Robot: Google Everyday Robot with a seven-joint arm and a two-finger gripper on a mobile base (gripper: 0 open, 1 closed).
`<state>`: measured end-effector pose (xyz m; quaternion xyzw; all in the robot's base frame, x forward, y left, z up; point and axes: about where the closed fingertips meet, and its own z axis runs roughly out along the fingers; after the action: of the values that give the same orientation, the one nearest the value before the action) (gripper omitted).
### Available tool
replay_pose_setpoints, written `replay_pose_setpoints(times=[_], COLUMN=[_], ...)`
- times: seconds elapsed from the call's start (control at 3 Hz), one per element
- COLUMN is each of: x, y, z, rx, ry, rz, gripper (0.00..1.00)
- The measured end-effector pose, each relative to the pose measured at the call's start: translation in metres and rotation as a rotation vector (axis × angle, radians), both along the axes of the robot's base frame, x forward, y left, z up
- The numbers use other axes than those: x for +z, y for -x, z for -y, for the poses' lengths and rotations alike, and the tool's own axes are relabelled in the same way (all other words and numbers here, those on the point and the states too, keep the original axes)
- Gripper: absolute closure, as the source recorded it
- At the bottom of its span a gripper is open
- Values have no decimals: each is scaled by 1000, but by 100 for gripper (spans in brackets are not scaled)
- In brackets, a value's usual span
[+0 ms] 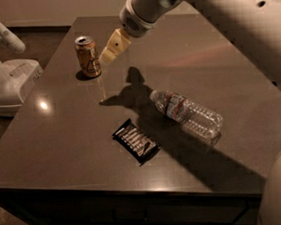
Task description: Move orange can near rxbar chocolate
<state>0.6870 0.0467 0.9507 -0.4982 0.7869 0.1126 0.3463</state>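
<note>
**Gripper hangs just beside the orange can near the counter's far left corner**

Camera view: A dark brown-grey, smooth rectangular counter (61, 138) fills most of the picture. The small orange-gold metal drink can (88, 57) with a silver top stands upright near the far left corner, a pale triangular mark on the side that faces the camera.

The robot's large pale arm (211, 14) reaches in from the right side and slants down toward the far left corner. At its end, the cream-coloured gripper (109, 50) points down and to the left. Its tip hangs just beside the right side of the can. Whether it touches the can cannot be told, but the gripper is spread open. Nothing is seen lifted in it, and the can rests on the counter.

The flat rectangular snack bar in a black wrapper with pale silvery stripes (135, 141) lies flat near the middle of the counter, closer to the near edge, turned at a slant. It is well apart from the can.

A clear plastic water bottle (188, 114) lies on its side toward the right edge, its cap pointing toward the far left. The arm's dark shadow (129, 89) falls on the counter between the can and the bottle.

Beyond the left edge stands a white machine base (7, 79).
</note>
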Motion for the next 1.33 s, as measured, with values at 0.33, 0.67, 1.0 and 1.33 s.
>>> replay_pose_setpoints(times=[0.33,0.67,1.0,1.33], x=[-10,-18,-29,-39], y=[-11,-28,-46,-62], z=[-36,-68,-93,-103], rx=[12,29,51,70], ry=[-45,-75,-88,-97], rz=[19,28,17,2], gripper=[0,0,0,0])
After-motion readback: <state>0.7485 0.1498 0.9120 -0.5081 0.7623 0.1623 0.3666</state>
